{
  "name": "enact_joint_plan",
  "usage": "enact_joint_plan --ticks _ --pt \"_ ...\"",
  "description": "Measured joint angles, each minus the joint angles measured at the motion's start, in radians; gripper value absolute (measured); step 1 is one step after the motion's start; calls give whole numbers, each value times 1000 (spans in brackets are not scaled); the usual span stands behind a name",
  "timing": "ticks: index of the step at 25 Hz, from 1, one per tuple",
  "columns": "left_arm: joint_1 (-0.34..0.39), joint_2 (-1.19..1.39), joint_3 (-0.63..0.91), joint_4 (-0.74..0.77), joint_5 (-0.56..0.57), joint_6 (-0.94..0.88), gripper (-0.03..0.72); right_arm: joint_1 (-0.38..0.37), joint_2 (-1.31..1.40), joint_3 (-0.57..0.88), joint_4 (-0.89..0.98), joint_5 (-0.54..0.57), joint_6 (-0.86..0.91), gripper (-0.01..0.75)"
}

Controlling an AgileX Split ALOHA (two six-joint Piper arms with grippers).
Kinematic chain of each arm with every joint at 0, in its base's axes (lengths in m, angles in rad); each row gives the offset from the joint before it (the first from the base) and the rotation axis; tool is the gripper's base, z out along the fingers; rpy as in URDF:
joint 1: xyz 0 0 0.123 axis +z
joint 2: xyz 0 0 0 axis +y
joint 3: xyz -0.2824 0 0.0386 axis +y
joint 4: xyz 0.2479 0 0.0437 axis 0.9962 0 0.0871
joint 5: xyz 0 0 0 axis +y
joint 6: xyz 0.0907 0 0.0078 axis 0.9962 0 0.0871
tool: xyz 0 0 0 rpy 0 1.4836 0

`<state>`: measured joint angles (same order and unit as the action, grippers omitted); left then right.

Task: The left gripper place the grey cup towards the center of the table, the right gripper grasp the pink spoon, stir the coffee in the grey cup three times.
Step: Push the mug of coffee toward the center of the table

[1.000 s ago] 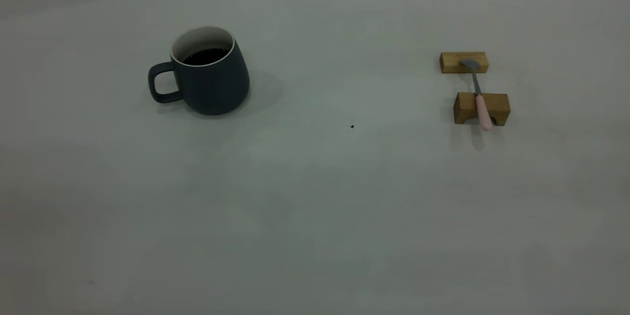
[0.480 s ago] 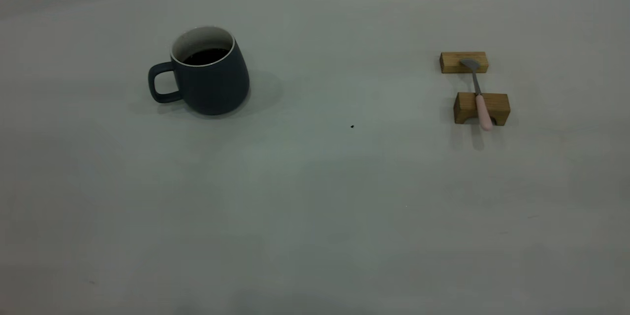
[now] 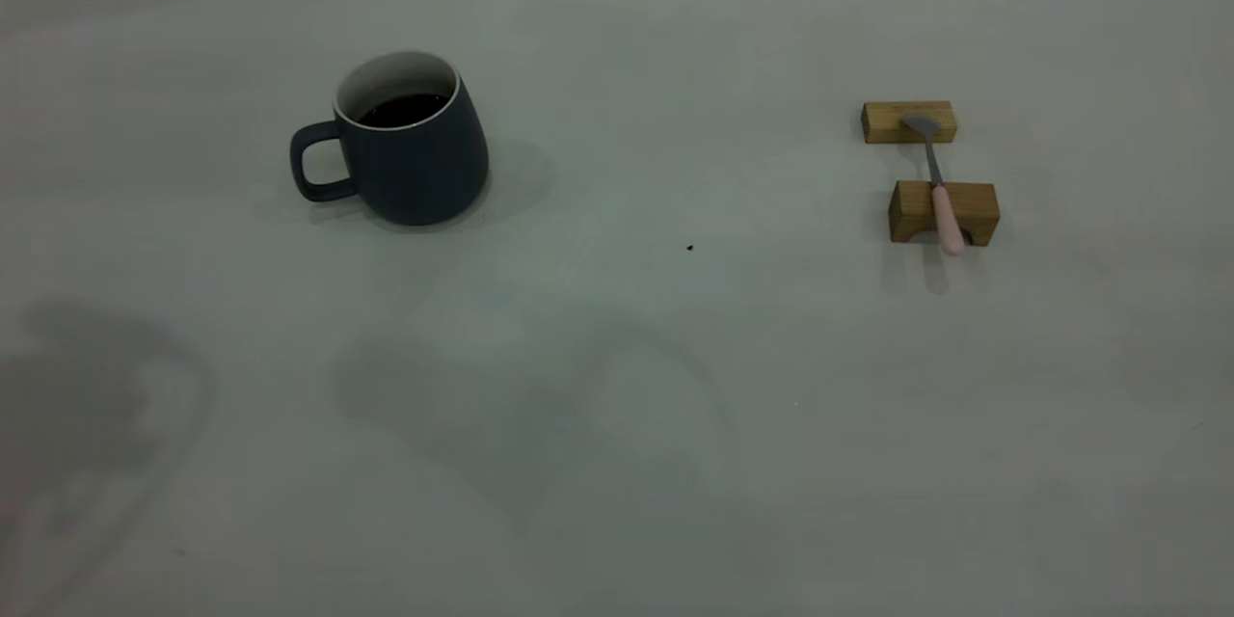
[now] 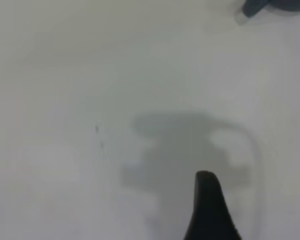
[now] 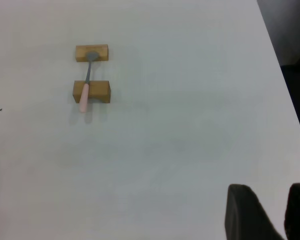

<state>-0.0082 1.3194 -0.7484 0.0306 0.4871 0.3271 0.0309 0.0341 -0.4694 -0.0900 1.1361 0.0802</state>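
2 claws, neither showed in the exterior view. My left gripper (image 4: pixel 210 210) hung over bare table (image 3: pixel 617 405), with its shadow under it; open or closed, I could not tell. The wrist view caught only an edge of the grey cup (image 3: pixel 410 149), well apart from it. The cup stood upright at the far left, handle pointing left, coffee (image 3: pixel 403 109) inside, nothing touching it.

My right gripper (image 5: pixel 270 192) was over the near right of the table, fingers (image 5: pixel 245 215) a little apart, holding nothing, well apart from the pink spoon (image 3: pixel 940 193).

The spoon lay across 2 wooden blocks at the far right: metal bowl on the far block (image 3: pixel 882 122), pink handle over the near block (image 3: pixel 969 207), its end sticking out past the near side. 1 dark speck (image 3: pixel 689 248) sat between cup and blocks.
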Motion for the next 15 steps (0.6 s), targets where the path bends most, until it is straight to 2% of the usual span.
enact_joint_plan --ticks 3,7,11,15 --pt "-2 157 -63 0 -64 90 567 0 0 0 0 0 0 240" --pt "-43 341 -157 1 -83 225 567 0 0 0 0 0 0 240" --pt "-104 522 -269 1 -83 342 567 0 0 0 0 0 0 240" --pt "-133 676 -410 1 -22 441 567 0 0 0 0 0 0 240"
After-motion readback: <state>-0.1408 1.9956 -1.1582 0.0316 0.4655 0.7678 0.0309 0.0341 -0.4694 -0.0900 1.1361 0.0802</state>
